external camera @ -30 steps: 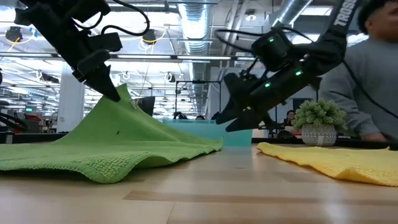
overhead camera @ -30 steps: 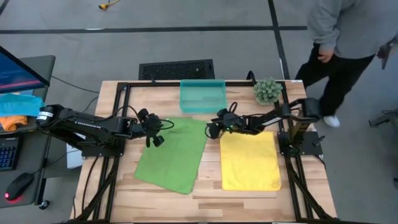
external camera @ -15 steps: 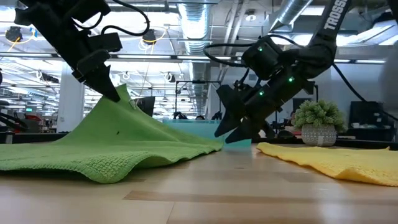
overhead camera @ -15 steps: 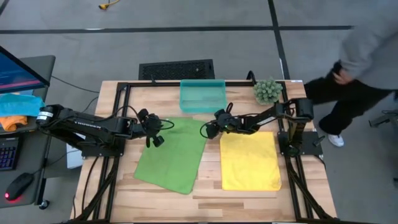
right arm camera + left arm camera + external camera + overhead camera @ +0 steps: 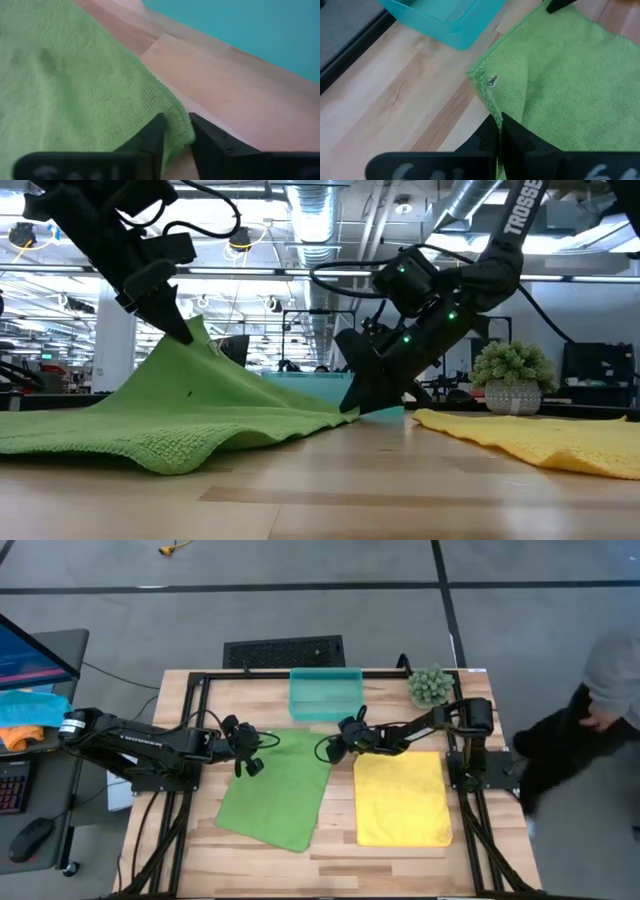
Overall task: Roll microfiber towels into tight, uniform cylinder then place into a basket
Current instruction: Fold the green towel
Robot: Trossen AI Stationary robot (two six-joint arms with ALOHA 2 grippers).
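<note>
The green towel [image 5: 277,788], left of centre on the table [image 5: 330,858], is clamped and lifted by the left gripper [image 5: 243,752]; the right gripper [image 5: 323,750], fingers parted around the opposite far corner, must be closed next.

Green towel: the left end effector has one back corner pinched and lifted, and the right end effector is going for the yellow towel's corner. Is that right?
Not quite. The left end effector does hold a corner of the green towel lifted. But the right end effector straddles the green towel's other back corner, open, as the right wrist view shows. The yellow towel lies flat, untouched.
</note>
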